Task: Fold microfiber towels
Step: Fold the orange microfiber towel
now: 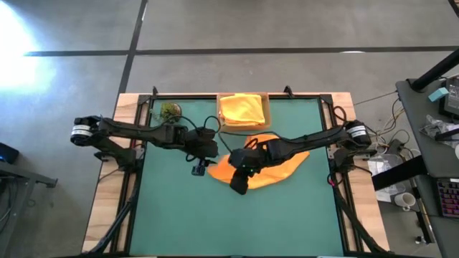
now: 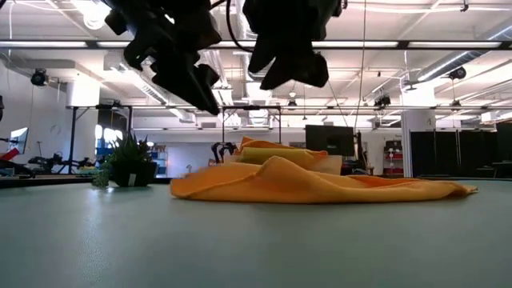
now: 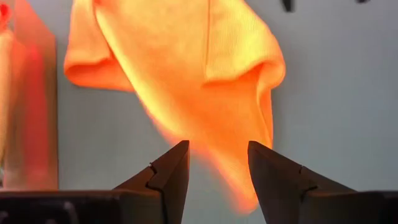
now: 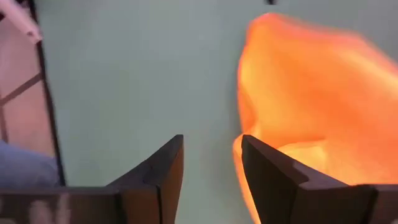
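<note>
The right gripper [image 4: 211,168] stands released, its two dark fingers parted with bare green mat showing between them and nothing held; it hangs above the near edge of the orange towel [image 1: 269,168], clear of the cloth. The left gripper [image 3: 217,177] is likewise parted and empty, poised above the towel's left end, with orange fabric visible past its fingertips. In the low view both grippers sit raised above the table, not touching the cloth. The orange towel lies loosely heaped, uneven and unfolded, on the green mat [image 1: 179,215] near the table's middle. Just behind it, at the far edge, a shallow cardboard tray [image 1: 267,113] holds a folded yellow towel [image 1: 241,109]. A small potted plant [image 1: 170,110] stands at the far-left corner of the mat.
</note>
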Robot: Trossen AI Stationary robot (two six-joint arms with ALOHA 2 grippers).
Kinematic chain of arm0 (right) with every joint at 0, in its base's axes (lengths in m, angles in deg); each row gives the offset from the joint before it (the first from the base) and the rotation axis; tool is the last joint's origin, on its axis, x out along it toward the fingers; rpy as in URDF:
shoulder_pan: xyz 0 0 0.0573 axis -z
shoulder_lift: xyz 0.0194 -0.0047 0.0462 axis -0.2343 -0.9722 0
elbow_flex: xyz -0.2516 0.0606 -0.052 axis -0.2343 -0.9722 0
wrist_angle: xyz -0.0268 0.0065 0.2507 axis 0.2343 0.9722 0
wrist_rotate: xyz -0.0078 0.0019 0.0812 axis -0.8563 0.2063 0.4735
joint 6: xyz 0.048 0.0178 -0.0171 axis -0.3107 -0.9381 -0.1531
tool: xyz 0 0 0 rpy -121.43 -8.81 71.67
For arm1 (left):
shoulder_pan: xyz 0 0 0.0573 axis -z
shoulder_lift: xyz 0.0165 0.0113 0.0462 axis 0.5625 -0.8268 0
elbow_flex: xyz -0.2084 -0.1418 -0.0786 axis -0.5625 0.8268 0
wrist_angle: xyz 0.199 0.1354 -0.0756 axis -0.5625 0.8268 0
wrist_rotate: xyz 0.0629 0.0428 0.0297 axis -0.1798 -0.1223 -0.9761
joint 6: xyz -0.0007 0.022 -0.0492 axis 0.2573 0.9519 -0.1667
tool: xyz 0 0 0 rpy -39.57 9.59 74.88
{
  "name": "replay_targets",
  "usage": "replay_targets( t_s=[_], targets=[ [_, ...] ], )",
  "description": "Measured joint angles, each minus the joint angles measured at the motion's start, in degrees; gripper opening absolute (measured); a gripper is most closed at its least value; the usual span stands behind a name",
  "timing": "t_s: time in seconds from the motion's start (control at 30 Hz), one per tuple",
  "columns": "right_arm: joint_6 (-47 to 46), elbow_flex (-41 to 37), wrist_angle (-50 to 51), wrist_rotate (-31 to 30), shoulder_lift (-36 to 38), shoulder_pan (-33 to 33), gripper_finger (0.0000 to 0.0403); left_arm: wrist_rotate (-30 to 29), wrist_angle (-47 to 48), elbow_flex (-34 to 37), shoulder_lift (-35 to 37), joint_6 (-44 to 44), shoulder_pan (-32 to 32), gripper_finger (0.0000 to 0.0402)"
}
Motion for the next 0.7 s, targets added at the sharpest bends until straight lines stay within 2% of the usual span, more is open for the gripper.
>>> replay_targets(
  t_s=[0.17,0.27,0.43,0.7],
  targets=[
    [0.61,0.13,1.07,0.04,0.09,-0.48,0.0143,0.01,-1.35,0.04,0.0,0.11,0.16,0.0148],
    [1.7,0.57,2.93,-0.09,1.16,-0.59,0.0138,0.05,1.54,0.52,-0.02,0.5,0.58,0.0148],
    [3.26,0.75,3.91,-0.09,3.24,-0.57,0.0132,0.43,5.02,3.23,-0.02,7.43,2.98,0.0148],
    [5.46,0.61,4.8,-0.13,3.37,-0.57,0.0136,0.28,-2.44,9.1,-0.84,13.43,4.84,0.0148]
  ],
)
